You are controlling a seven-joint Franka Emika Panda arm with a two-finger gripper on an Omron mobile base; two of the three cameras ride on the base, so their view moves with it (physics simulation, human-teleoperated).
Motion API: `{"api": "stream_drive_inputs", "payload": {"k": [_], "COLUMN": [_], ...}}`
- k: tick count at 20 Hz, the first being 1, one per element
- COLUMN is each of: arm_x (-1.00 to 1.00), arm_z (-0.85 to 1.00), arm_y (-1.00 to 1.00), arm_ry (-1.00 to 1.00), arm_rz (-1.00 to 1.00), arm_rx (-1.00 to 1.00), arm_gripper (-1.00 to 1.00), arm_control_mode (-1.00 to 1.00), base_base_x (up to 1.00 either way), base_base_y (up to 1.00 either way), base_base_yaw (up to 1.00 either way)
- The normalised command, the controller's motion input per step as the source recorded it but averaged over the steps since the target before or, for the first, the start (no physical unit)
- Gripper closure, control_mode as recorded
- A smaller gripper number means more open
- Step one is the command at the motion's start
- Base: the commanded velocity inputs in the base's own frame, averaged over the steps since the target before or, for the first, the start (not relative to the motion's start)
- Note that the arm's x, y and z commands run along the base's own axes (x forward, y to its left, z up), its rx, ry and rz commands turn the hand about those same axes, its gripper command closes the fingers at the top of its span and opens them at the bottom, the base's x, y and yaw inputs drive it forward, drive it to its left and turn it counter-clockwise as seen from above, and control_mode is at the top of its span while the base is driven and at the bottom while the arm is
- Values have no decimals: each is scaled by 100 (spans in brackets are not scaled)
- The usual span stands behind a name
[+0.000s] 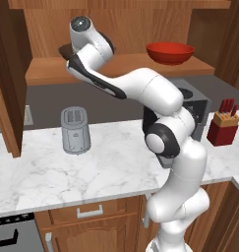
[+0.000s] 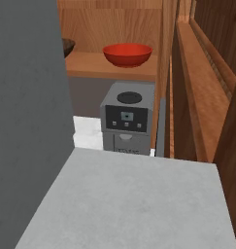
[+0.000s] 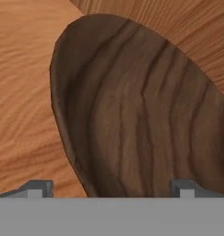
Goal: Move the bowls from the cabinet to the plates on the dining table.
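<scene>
The cabinet stands open, and on its wooden shelf sit both bowls. The dark brown wood-grained bowl lies at the left, close under my hand; a sliver of it shows beside the wrist and at the picture's left. My gripper is open, its fingertips wide apart, with the bowl's near rim between them. Nothing is held. The glossy red bowl rests further right on the same shelf. The plates and the dining table are out of view.
Below the shelf runs a marble counter with a metal toaster, a grey coffee machine and a red knife block. An open cabinet door hangs at the left. A large grey block covers the right base view's left.
</scene>
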Motion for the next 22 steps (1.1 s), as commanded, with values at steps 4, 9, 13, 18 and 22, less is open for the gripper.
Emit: {"api": "stream_drive_inputs", "payload": {"k": [4, 9, 13, 18, 22], "arm_x": [9, 10, 18, 21, 9], "arm_z": [-32, -20, -9, -9, -9], "arm_y": [2, 0, 0, -1, -3], "arm_ry": [0, 0, 0, 0, 0], "arm_rz": [-1, -2, -4, -3, -4], "arm_rx": [0, 0, 0, 0, 0], "arm_gripper": [-100, -100, 100, 100, 100], "arm_control_mode": [-100, -100, -100, -100, -100], "base_base_x": [0, 0, 0, 0, 0], "base_base_y": [0, 0, 0, 0, 0], "base_base_yaw": [0, 0, 0, 0, 0]}}
